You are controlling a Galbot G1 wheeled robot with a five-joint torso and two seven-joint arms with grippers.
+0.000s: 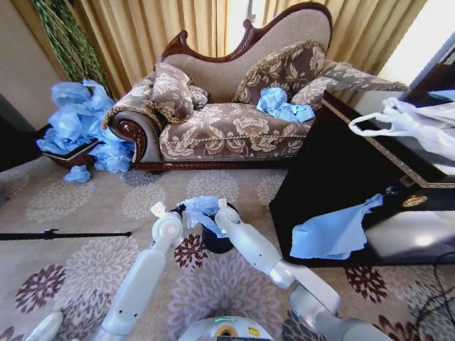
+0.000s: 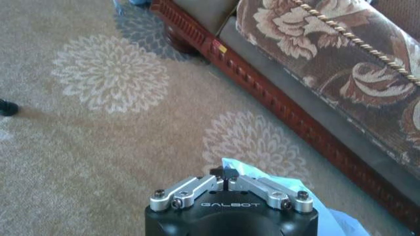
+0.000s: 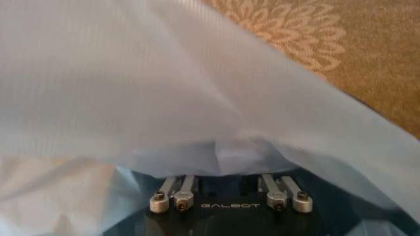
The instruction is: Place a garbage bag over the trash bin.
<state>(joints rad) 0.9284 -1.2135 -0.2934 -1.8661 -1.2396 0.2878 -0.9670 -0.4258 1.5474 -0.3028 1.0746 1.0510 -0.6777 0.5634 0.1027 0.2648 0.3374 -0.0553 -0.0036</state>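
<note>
The trash bin [image 1: 217,243] is a small black cylinder standing on the patterned carpet between my two arms. The light blue garbage bag [image 1: 202,209] lies bunched over its top. My left gripper [image 1: 177,210] is at the bag's left edge. In the left wrist view this gripper [image 2: 225,173] has its fingers together, with the blue film [image 2: 276,189] right at the tips. My right gripper [image 1: 219,213] is at the bag's right side. In the right wrist view it [image 3: 228,173] stands open under the film [image 3: 164,88], which drapes over it and hides the fingertips.
A floral sofa [image 1: 234,128] runs along the back. A heap of blue bags [image 1: 82,128] lies at its left end and another bag [image 1: 283,105] on its seat. A dark cabinet [image 1: 334,177] stands close on the right, with a white bag [image 1: 412,124] on top and blue film [image 1: 334,231] hanging from it. A black rod [image 1: 64,234] lies on the carpet at left.
</note>
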